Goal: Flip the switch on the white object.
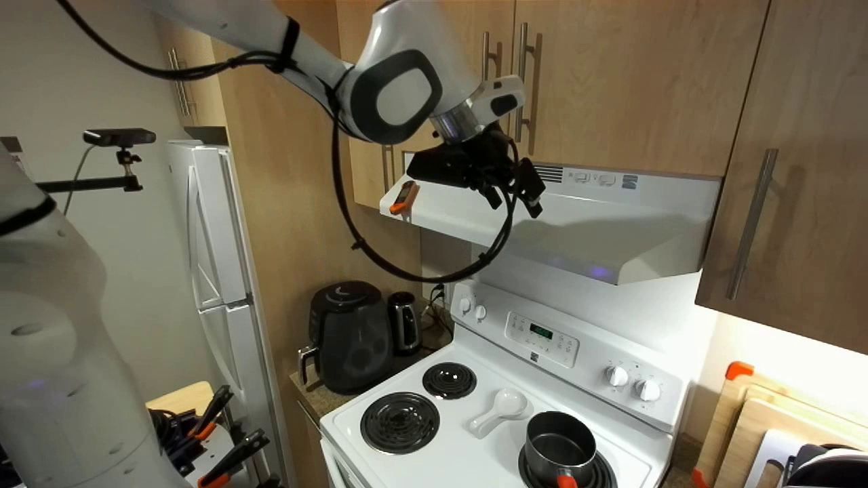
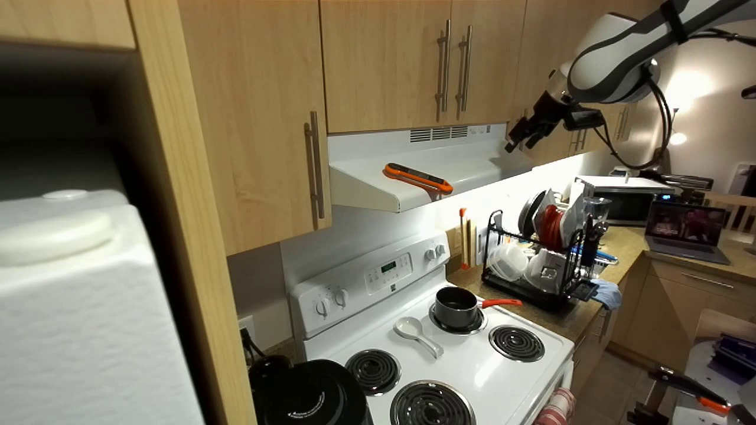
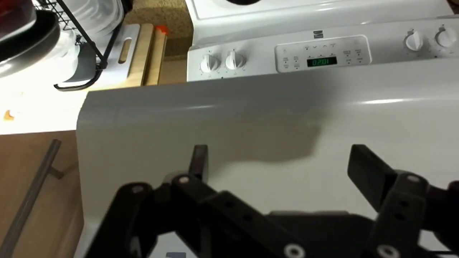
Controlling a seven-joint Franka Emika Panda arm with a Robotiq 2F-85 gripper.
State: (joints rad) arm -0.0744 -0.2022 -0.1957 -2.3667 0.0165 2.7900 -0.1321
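The white object is a wide range hood with a sloping front, seen in both exterior views [image 1: 651, 224] [image 2: 366, 153]. On its upper front strip, between a dark vent grille and a small logo, sit two small white switches [image 1: 593, 179]. Which way they are set is too small to tell. My gripper [image 1: 519, 205] [image 2: 520, 145] hangs in front of the hood, apart from it as far as I can see. In the wrist view the gripper [image 3: 279, 154] has its fingers wide apart over the hood's sloping face [image 3: 279, 190], nothing between them. The switches are hidden there.
An orange and black device [image 1: 405, 197] [image 2: 418, 178] rests on the hood's slope. Wooden cabinets with bar handles [image 1: 522, 81] stand directly above. My arm's cable [image 1: 434, 278] loops below the wrist. Beneath are the white stove [image 1: 447, 413] and a dark pot [image 2: 456, 308].
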